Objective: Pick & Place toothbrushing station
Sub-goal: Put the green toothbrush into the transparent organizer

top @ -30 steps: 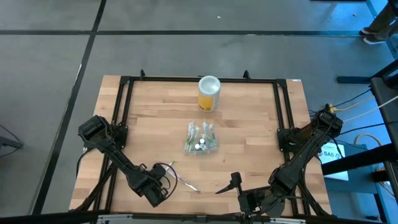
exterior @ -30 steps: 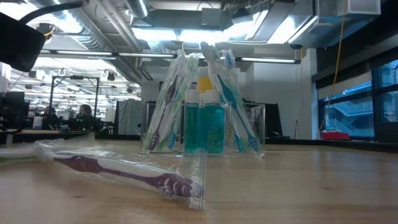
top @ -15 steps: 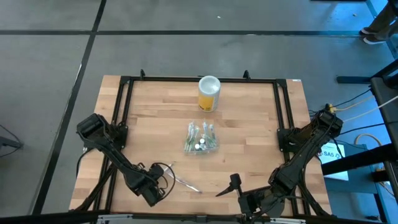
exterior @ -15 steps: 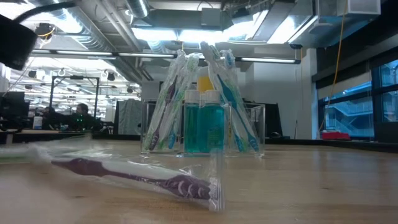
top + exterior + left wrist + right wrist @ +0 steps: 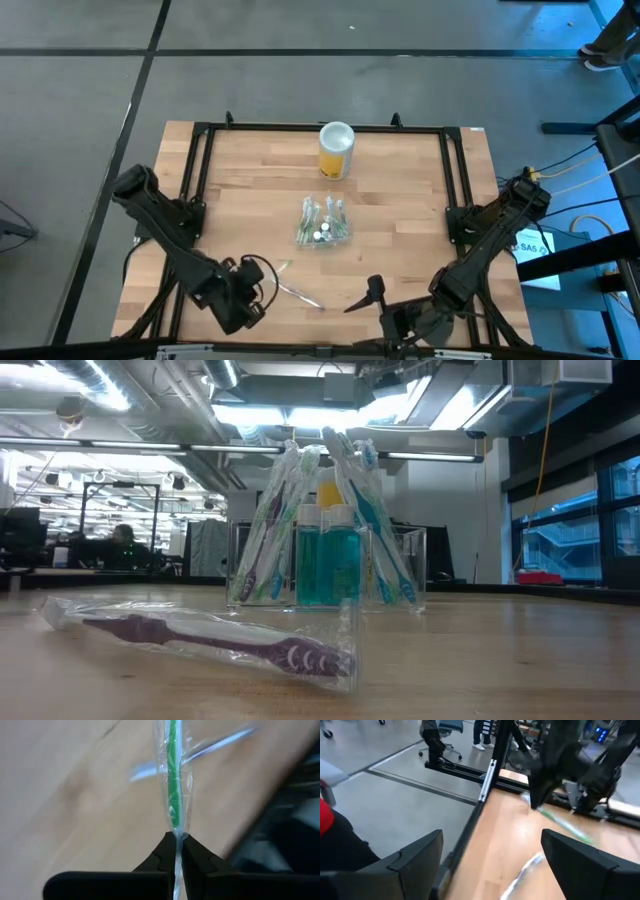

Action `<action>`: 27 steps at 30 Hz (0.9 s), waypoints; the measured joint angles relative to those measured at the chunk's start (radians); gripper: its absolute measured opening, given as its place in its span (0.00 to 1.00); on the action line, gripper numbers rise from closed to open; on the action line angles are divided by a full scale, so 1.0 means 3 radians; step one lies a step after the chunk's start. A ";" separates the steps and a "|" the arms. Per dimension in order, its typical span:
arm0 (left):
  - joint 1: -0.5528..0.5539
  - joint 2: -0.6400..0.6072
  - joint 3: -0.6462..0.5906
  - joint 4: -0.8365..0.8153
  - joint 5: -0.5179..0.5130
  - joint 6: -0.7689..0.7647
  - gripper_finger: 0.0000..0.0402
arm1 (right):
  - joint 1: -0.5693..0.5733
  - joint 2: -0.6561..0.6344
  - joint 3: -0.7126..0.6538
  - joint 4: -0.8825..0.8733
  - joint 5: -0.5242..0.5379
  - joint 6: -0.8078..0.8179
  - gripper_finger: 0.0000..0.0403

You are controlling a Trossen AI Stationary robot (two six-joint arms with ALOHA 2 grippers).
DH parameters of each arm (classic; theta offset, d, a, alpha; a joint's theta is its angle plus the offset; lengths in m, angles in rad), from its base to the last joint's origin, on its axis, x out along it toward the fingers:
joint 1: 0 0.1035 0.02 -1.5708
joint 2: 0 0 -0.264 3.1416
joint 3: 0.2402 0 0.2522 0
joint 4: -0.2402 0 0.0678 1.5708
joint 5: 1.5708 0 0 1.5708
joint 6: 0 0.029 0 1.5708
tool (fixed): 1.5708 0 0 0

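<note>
Our left gripper (image 5: 175, 836) pinches a green, plastic-wrapped toothbrush (image 5: 173, 780); our right gripper (image 5: 492, 855) hangs spread, empty.

The station (image 5: 323, 224) is a small clear plastic container standing upright near the middle of the table, a little toward the far edge from the arms, with the wood showing through its walls. In the low view (image 5: 330, 565) it shows as a see-through box with low side walls and a taller middle. It holds wrapped toothbrushes leaning inward so their heads meet above it, and teal bottles with white caps upright at its centre.
</note>
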 joint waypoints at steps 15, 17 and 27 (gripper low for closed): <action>0.0191 -0.0535 0.0740 0.0346 -0.0678 0.0903 0.01 | -0.0095 0.0000 0.0142 0.0489 0.0963 -0.2822 0.77; 0.0310 -0.0535 0.0740 0.0414 -0.0504 0.0966 0.01 | -0.0115 0.0000 0.0160 0.0478 0.1065 -0.3033 0.76; 0.0934 -0.0523 0.0741 0.0518 0.0234 0.1369 0.01 | -0.0237 0.0047 0.0165 0.0449 0.1480 -0.3455 0.72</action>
